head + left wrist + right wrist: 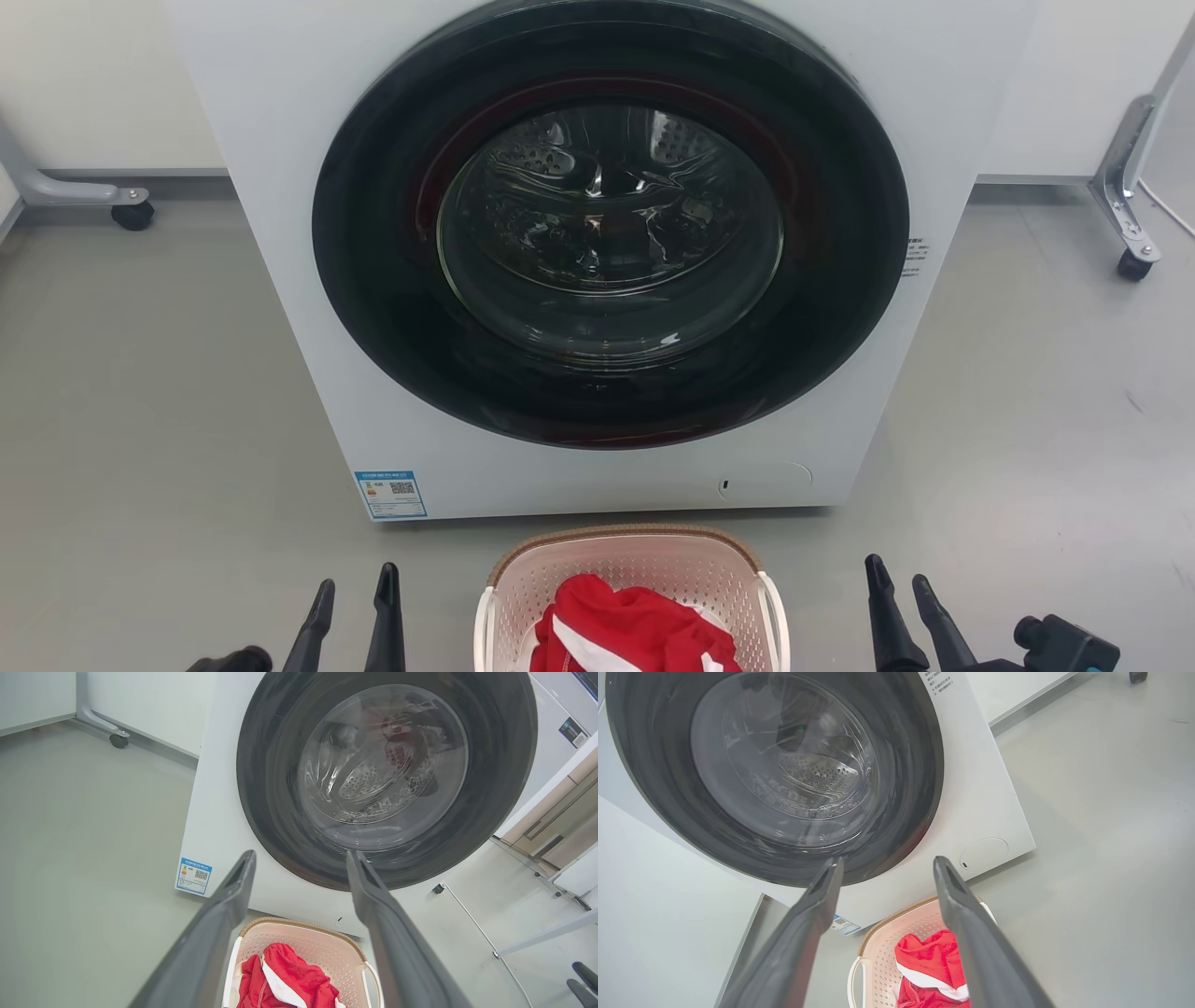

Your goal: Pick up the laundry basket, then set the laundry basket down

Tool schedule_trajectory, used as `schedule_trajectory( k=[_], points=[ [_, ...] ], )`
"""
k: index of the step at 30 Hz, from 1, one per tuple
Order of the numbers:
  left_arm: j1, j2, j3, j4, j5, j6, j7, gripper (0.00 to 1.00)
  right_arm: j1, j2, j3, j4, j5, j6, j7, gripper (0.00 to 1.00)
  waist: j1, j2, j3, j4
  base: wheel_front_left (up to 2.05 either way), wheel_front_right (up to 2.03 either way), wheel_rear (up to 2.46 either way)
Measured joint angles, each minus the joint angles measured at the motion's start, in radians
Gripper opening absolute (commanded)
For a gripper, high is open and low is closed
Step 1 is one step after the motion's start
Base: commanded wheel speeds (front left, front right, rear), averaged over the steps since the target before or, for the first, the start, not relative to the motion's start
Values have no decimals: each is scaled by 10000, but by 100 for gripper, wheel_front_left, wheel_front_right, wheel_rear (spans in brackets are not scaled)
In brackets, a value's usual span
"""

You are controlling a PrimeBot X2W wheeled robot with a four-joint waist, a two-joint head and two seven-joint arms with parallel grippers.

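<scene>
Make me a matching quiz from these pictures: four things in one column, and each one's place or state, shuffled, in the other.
Things:
1. laundry basket
2. red garment
3. washer door
4. blue label

Places or states:
A. shut
B. lying inside the basket
C. standing on the floor in front of the washer
D. stuck on the washer front's lower left corner

Pairs: 1-C, 2-B, 3-A, 4-D

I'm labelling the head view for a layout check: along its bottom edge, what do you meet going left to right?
left gripper → laundry basket, with a red garment inside it → right gripper
</scene>
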Motion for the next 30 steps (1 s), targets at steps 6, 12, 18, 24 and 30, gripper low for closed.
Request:
schedule_trajectory(
  k=[6,12,18,24,30],
  points=[
    [32,31,-219,-98,934,130,-219,100,-58,-17,238,-35,-836,-77,-217,100,0,-1,2,4,0,0,0],
    [37,58,-343,-165,1755,297,-454,100,-157,-21,385,-79,-1563,-155,-437,100,0,-1,1,6,0,0,0],
    [87,71,-535,-263,2520,408,-658,100,-157,-23,566,-98,-2284,-211,-665,100,0,0,-4,15,0,0,0],
    [232,82,-619,-351,3210,564,-867,100,-158,-29,642,-217,-3020,-282,-886,100,0,0,0,25,0,0,0],
    [232,79,-731,-426,3946,656,-1104,100,-162,-29,731,-297,-3912,-355,-1103,100,0,0,20,36,0,0,0]
  ],
)
